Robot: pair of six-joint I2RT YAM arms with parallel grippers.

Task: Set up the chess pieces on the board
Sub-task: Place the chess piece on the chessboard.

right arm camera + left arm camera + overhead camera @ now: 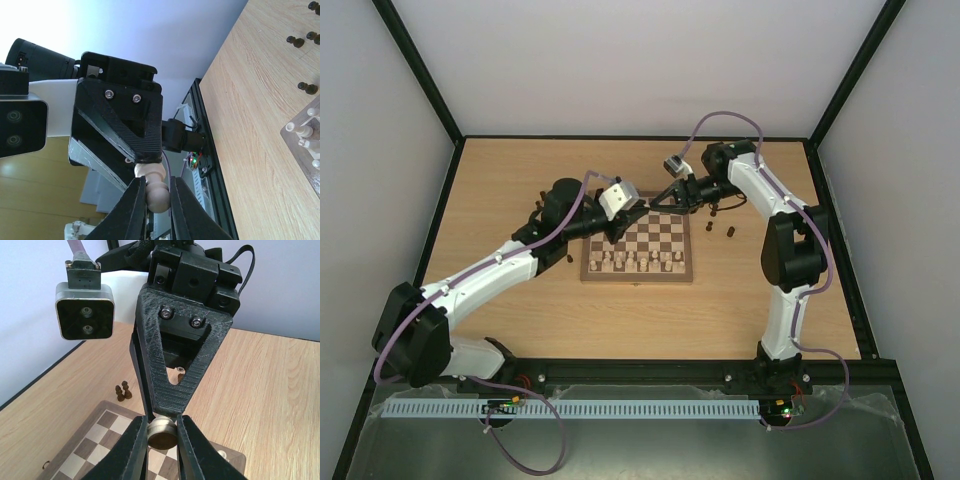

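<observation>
Both grippers meet in the air over the far edge of the board point(638, 278) on one pale cream chess piece. My left gripper point(162, 427) is shut on its round base point(162, 436). My right gripper point(158, 192) is shut on its ball head point(159, 197), and its ribbed fingers point(172, 375) stand right behind the piece in the left wrist view. In the top view the left gripper point(642, 208) and right gripper point(658, 202) touch tip to tip. Several pale chess pieces point(640, 262) stand on the board's near rows.
Dark chess pieces stand off the board: a few to its right point(730, 232), some to its left point(567, 262), and a pair point(123, 391) beyond the far corner. Three more dark pieces point(307, 88) dot the table near the board's corner point(295, 135). The black frame rail point(212, 165) runs along the table's edge.
</observation>
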